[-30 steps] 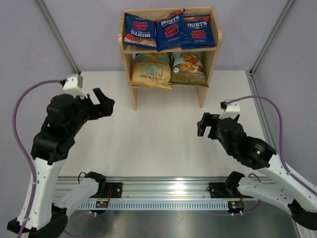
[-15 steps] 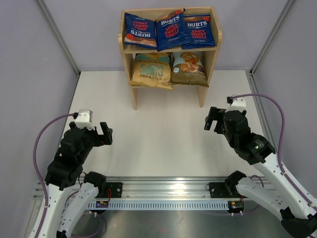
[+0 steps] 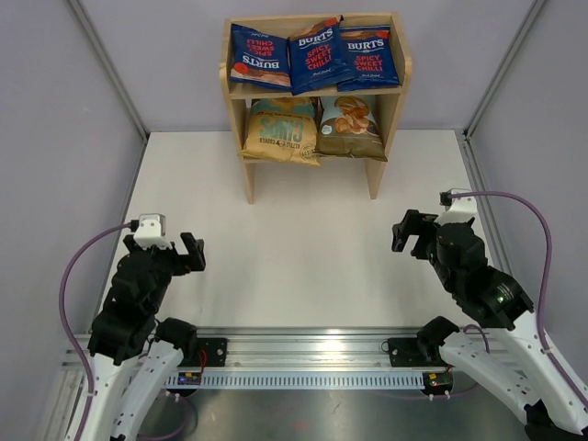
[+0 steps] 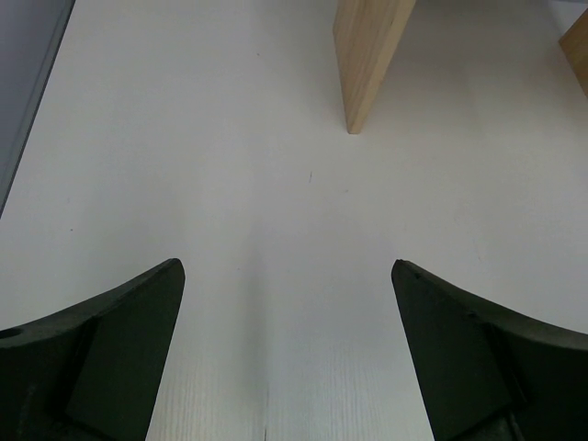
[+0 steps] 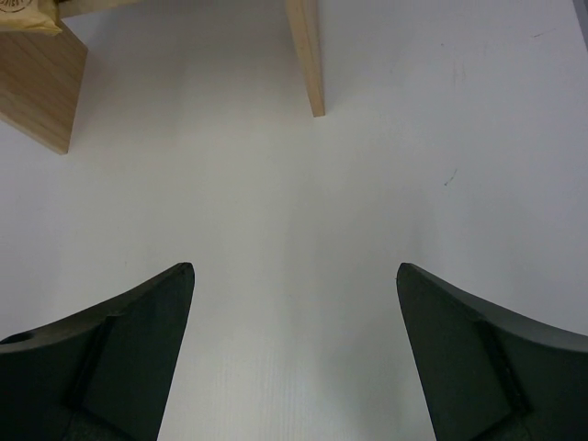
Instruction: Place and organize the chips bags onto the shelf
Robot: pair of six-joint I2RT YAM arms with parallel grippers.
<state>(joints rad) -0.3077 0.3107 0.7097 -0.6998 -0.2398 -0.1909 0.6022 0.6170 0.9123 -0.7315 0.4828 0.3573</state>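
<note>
1. Bags: all five are on the shelf [image 3: 246, 179]. Three blue bags [image 3: 317, 57] fill the top tier. The tan bag [image 3: 281, 131] and Cassava bag [image 3: 350, 127] sit side by side on the lower tier. No bag lies on the table [image 3: 303, 248].
2. Left claw [image 3: 186, 250]: jaws spread wide, nothing between them, low near its base and well apart from the shelf.
3. Right claw [image 3: 411, 230]: also spread wide and empty, near the table's right edge, clear of the shelf.
4. Judgement: placing looks done, so the step in hand is parking or a last tidy.
5. Parking well: draw both arms toward the bases, jaws left spread, wrists kept off the shelf's side panels (a knock could spill the top row).
6. If tidying: the middle blue bag overlaps its neighbours and overhangs the front edge. Nudge it back with one claw, gently, since foil slides and crumples.
7. The left blue bag's print reads upside down; I'd leave that alone.
</note>
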